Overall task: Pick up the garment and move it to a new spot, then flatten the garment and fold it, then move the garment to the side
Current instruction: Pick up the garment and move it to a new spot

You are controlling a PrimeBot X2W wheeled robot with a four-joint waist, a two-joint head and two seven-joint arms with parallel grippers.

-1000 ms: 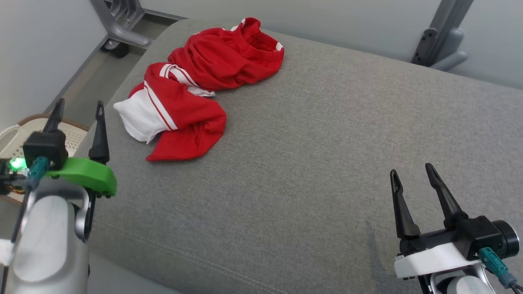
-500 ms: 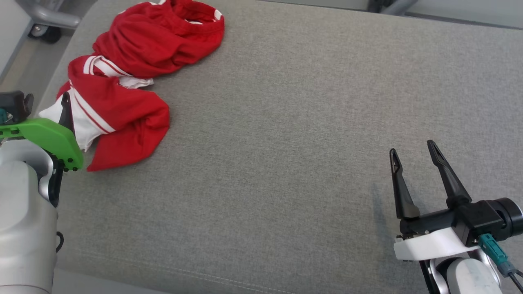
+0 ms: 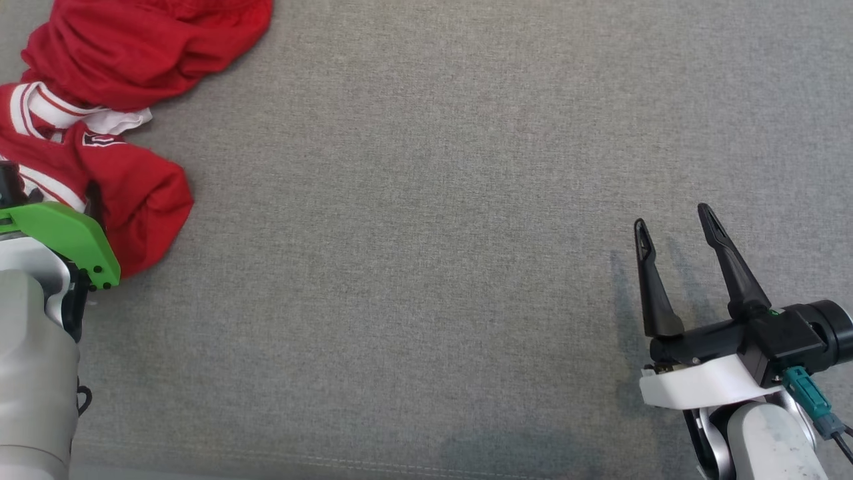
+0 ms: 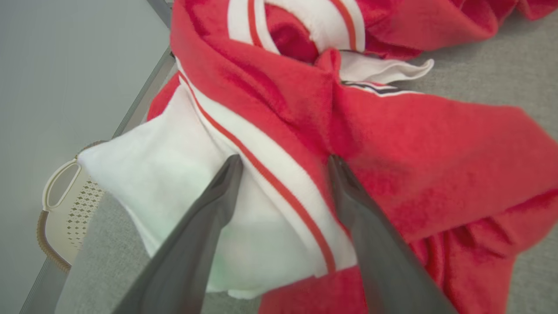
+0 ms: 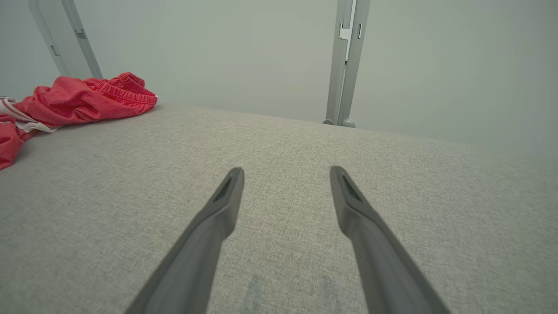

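Head view, 9 o'clock edge: left claw is seen from its wrist view with fingers apart, straddling a white-and-red striped fold. Nothing is clamped. Whether the tips touch the cloth cannot be told.

10 o'clock corner: garment, red with white panels and stripes, lies crumpled in a heap on the grey fabric-covered table, partly cut off by the frame edge. From the right wrist view it is seen low at 10 o'clock, near the table's far edge.

Centre: bare table, well apart from the heap.

4 o'clock: right claw hangs just over the table, fingers apart and empty, pointing toward 12 o'clock, well apart from the garment.

Step judged in hand: the first pick-up, at the reach-and-grasp stage; nothing lifted, flattened or folded yet.

Next move, as judged: the left fingers are to be closed on the striped fold, deep enough that several layers are caught, then the heap lifted and carried toward the open centre. The right claw will likely be needed for spreading.

Count: one garment; one table; two claws, two fingers each; one pale perforated basket, beyond the table edge at 8 o'clock in the left wrist view.
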